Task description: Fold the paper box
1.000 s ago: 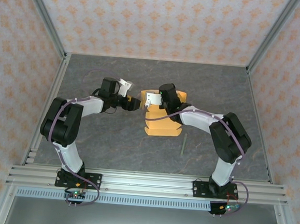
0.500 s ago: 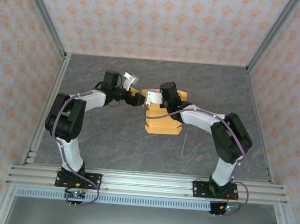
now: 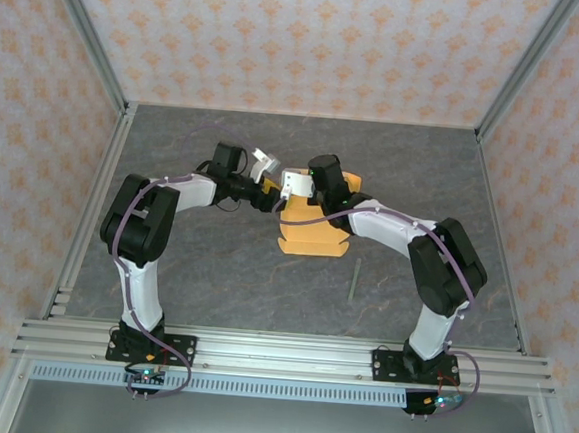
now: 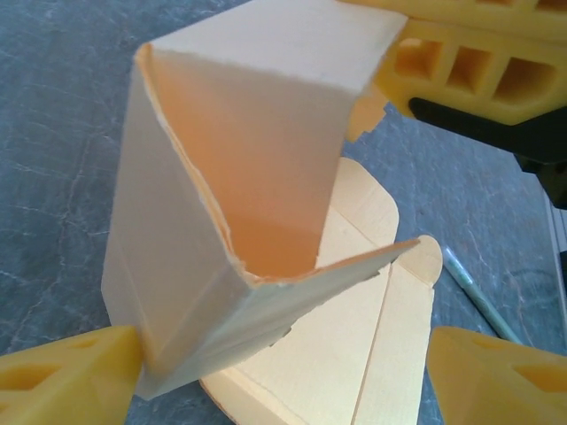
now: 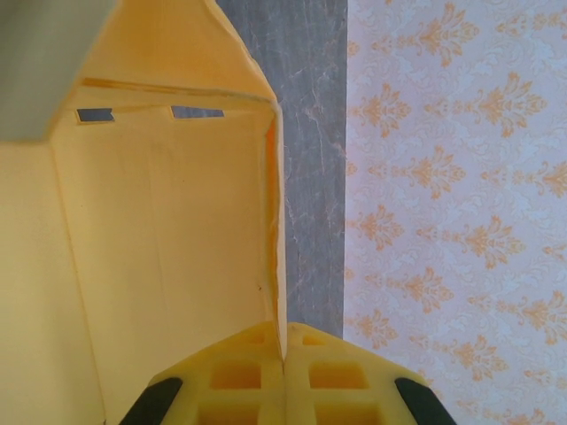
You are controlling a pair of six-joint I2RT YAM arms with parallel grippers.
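Observation:
The paper box (image 3: 313, 236) is light orange card, half folded, lying mid-table between the two arms. In the left wrist view its raised walls (image 4: 239, 177) stand as an open sleeve over the flat flaps (image 4: 372, 354). My left gripper (image 4: 283, 381) is open and wide at the box's left side. One finger (image 4: 62, 376) touches the lower corner of the raised wall, and the other finger (image 4: 496, 376) stands clear of it. My right gripper (image 5: 283, 350) is shut on the thin edge of a box wall (image 5: 159, 266), holding it upright.
A thin greenish stick (image 3: 354, 280) lies on the grey table to the right of the box, also seen past the flaps (image 4: 478, 297). Patterned walls and metal frame rails (image 3: 91, 191) enclose the table.
My left arm has reached further right, bringing its gripper up against the box. The box has shifted slightly away from the near edge. The right gripper kept its grip.

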